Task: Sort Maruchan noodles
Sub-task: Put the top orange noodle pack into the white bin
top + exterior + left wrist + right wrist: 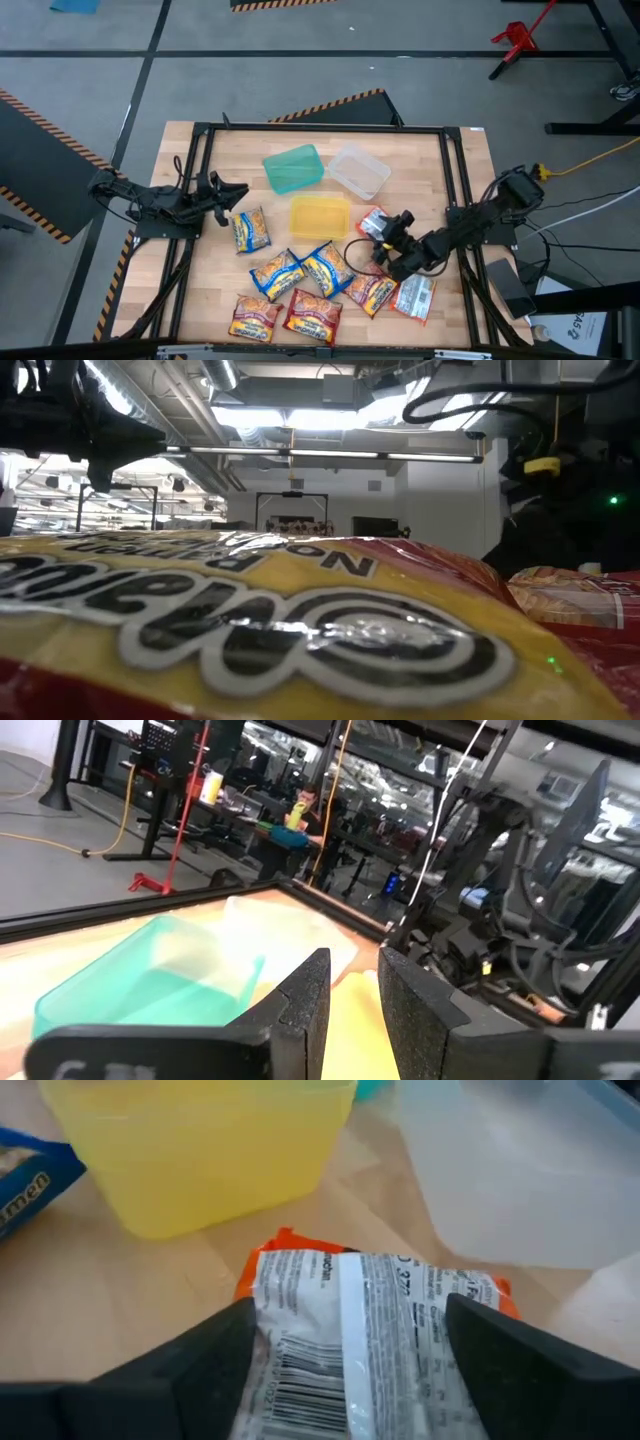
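Several Maruchan noodles packets lie flat on the wooden table: blue-and-yellow ones [250,230] [277,275] [327,268], orange-red ones [255,318] [313,313] [370,290], and one with a white side up [413,297]. One more packet [370,1320] lies silver, barcoded back up, near the yellow container [200,1150]. My right gripper [385,243] is open over it, slanting down from the table's right. My left gripper [235,192] waits at the table's left, held level, with a narrow empty gap [352,1010] between its fingers. My right gripper has one finger [200,1360] at one long side of the back-up packet and the other finger [510,1355] at the opposite long side. The packet lies flat on the table. Whether the fingers touch it, I cannot tell.
A teal container [293,167], a clear one [360,170] and the yellow one [320,215] stand at the table's far middle. A black frame [320,128] rims the table. A yellow-and-red packet [250,630] fills the low view.
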`<state>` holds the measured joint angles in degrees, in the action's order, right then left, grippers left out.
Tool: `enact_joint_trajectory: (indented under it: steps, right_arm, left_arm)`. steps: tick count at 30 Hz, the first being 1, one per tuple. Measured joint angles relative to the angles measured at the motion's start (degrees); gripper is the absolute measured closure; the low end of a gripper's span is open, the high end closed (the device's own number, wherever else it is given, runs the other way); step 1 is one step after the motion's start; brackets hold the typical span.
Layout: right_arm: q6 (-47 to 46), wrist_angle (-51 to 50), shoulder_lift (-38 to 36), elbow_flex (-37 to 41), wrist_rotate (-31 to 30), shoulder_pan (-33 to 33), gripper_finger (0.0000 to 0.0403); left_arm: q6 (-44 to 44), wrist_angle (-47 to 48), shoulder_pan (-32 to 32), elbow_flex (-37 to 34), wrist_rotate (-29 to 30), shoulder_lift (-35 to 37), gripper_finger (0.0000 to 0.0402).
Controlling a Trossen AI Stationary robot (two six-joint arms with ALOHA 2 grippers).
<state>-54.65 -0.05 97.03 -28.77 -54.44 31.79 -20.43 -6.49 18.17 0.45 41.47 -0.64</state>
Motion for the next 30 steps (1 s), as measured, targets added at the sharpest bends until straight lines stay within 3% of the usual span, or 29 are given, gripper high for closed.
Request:
enact_joint_trajectory:
  steps: [6,17,24,30]
  right_arm:
    - [-7.9,0.5,4.0,-0.1,-4.3,0.2,0.0189]
    - [-8.3,0.0,4.3,0.2,-5.9,0.1,0.0383]
    - [-9.2,-0.9,3.3,-0.5,-5.3,0.0,0.0401]
    - [-5.2,-4.3,-0.5,-4.1,-1.2,0.0,0.0402]
  left_arm:
    - [-0.3,0.5,0.0,0.0,0.0,0.0,0.0319]
    - [-0.5,0.5,0.0,0.0,0.0,0.0,0.0319]
    - [-1.7,0.5,0.0,0.0,-0.1,0.0,0.0319]
    - [-1.7,0.5,0.0,0.0,-0.3,0.0,0.0319]
